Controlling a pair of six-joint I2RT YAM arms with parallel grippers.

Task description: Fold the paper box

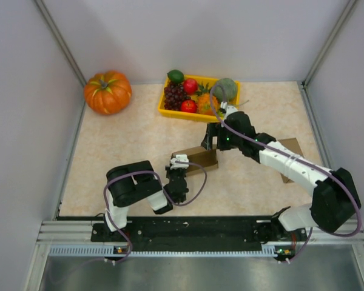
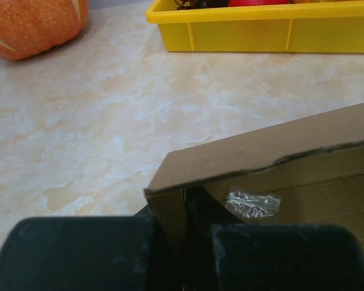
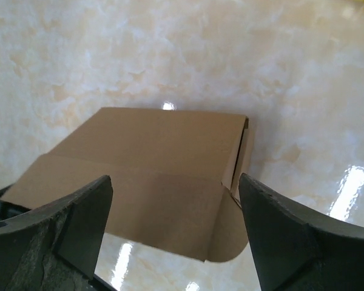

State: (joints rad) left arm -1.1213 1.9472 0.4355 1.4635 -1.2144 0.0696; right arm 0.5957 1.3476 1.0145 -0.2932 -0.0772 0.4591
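Brown paper box (image 1: 197,159) at desk (image 1: 127,151) centre. Left end effector (image 1: 178,168) pinches its corner wall; right end effector (image 1: 212,138) hangs wide open above — unheld flap may spring up, box may pivot on pinch.

I've got the right gripper (image 3: 173,182) spread wide above the brown box (image 3: 139,151) — one finger (image 3: 79,224) showing either side of it. Shiny marble table (image 3: 170,54) underneath, some glare.
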